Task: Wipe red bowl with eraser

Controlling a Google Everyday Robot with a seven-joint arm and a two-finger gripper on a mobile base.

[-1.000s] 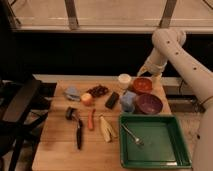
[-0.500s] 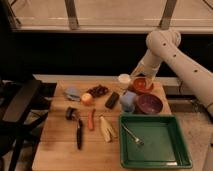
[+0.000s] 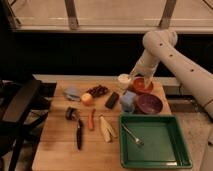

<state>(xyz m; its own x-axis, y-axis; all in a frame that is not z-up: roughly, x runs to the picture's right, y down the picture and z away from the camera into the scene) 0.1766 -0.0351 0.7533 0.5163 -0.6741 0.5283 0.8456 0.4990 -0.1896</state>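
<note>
Eraser [image 3: 112,99], a small black rectangular block, lies flat on the wooden bench [image 3: 57,147] near the middle of its far half, well apart from the gripper. Just to its left sits an apple [image 3: 87,99], and to its right a light blue object [image 3: 128,101] that I cannot identify.

The red bowl [image 3: 143,86] stands upright at the bench's far right corner, orange-red with a darker inside. The gripper [image 3: 141,80] hangs right over the bowl, fingers spread and pointing down; whether they touch the bowl I cannot tell. The pale arm [image 3: 172,55] bends down to it from the upper right.

A small white cup [image 3: 124,78] stands just left of the red bowl. The dark purple bowl [image 3: 149,104] sits just in front of the red bowl, beside the blue object.

Nearer the camera on the right, a green tray [image 3: 170,157] holds a fork [image 3: 133,136]. Left of the tray lie a pale yellowish piece [image 3: 105,130], a thin orange piece [image 3: 91,120] and a long black-handled tool [image 3: 79,132], with a small black round object [image 3: 71,113] beyond the tool. Toward the far left of the bench rest a blue-grey cloth [image 3: 71,93] and a dark reddish cluster [image 3: 98,90]. A black chair [image 3: 20,107] stands off the bench's left edge.
</note>
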